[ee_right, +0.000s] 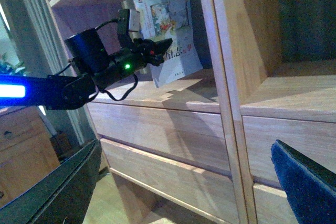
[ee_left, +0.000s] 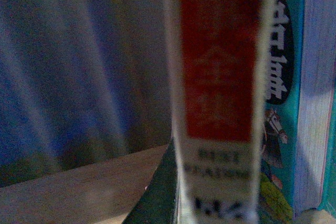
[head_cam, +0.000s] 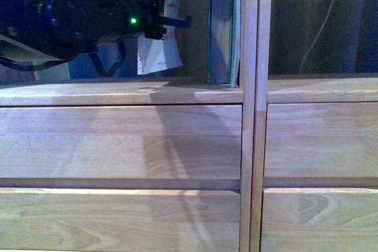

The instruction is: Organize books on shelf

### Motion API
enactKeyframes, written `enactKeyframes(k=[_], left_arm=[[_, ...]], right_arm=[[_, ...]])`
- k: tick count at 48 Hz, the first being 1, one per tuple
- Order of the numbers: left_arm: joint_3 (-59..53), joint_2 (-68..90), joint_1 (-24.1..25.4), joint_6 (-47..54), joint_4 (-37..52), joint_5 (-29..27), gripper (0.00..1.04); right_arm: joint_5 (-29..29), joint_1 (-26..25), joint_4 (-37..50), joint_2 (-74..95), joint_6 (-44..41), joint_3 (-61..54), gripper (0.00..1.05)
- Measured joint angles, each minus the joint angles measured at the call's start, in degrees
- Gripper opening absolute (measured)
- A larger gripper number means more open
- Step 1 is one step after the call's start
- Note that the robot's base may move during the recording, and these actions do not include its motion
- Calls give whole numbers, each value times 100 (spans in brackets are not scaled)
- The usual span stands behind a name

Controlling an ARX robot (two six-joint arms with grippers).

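Left arm [ee_right: 58, 90] is stretched out level, up at shelf height, with a green light [head_cam: 133, 20] glowing on its dark wrist. The left gripper [ee_right: 159, 50] is clamped on the thin book [ee_right: 170, 24], holding it roughly upright. The right gripper [ee_right: 186, 148] sits lower and further back, its two dark fingers [ee_right: 68, 187] spread wide apart.

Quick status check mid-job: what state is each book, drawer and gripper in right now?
thin book, gripped, tilted, seemingly hanging clear of the shelf board.
tall books, standing upright against the centre post.
drawers, all closed.
left gripper, shut on the thin book.
right gripper, open, holding nothing.
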Motion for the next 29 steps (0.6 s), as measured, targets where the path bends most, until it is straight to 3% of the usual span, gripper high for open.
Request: enactKeyframes(k=[24,29], left_arm=[[754,848,-415,903,9,-546,7],[758,848,-413,811,24,-595,28]], right_arm=[[22,-103,28,-26,125,-61,98],[22,-103,28,-24,125,-61,98]])
